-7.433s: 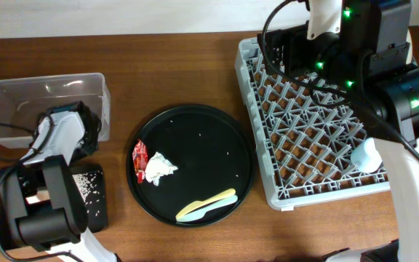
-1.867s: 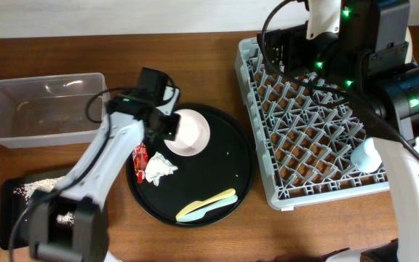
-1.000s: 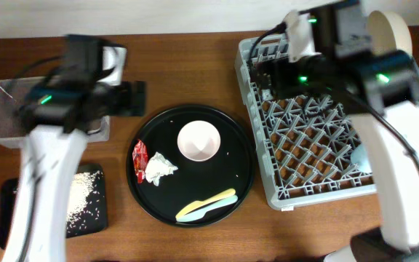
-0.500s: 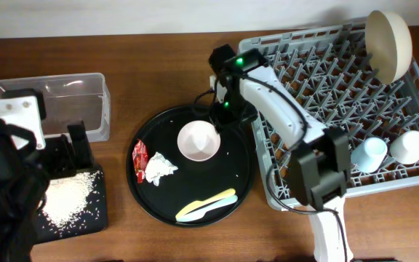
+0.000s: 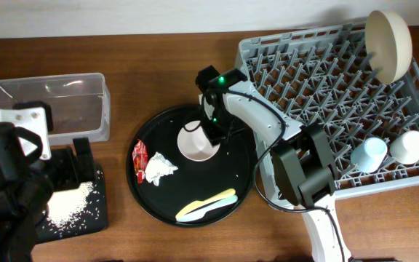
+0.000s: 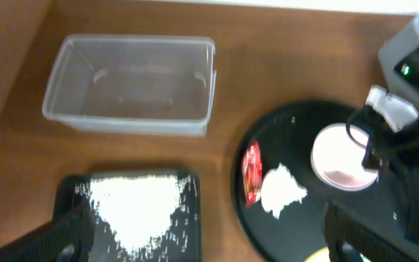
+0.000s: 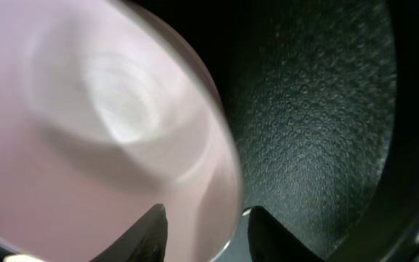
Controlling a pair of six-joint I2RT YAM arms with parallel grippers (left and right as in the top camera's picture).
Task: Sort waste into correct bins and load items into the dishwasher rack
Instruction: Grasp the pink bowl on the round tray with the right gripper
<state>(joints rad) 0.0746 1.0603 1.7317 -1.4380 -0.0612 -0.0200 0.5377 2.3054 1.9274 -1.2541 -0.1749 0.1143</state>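
Observation:
The small pink bowl [image 5: 195,145] [image 7: 86,131] sits upright on the round black tray [image 5: 235,182]. My right gripper [image 5: 211,131] [image 7: 202,225] is down at the bowl's right rim, one finger inside and one outside, narrowed but with a gap showing. Beside the bowl lie the red wrapper [image 5: 140,154], the white tissue [image 5: 160,166] and the yellow and blue cutlery [image 5: 208,204]. My left gripper [image 5: 70,164] [image 6: 209,247] hangs wide open, holding nothing, above the flat black tray [image 5: 100,211] heaped with rice [image 6: 133,207]. The clear tub [image 5: 49,105] holds nothing I can see.
The grey rack [image 5: 326,87] at the right holds a cream bowl [image 5: 388,35] on edge in its far corner, plus a light blue cup [image 5: 369,153] and a white cup [image 5: 411,145] near its front. My right arm stretches from the rack's left side over the round tray.
My right gripper has come down onto the pink bowl's rim and its jaws have narrowed. My left arm has risen well up over the rice tray, now open.

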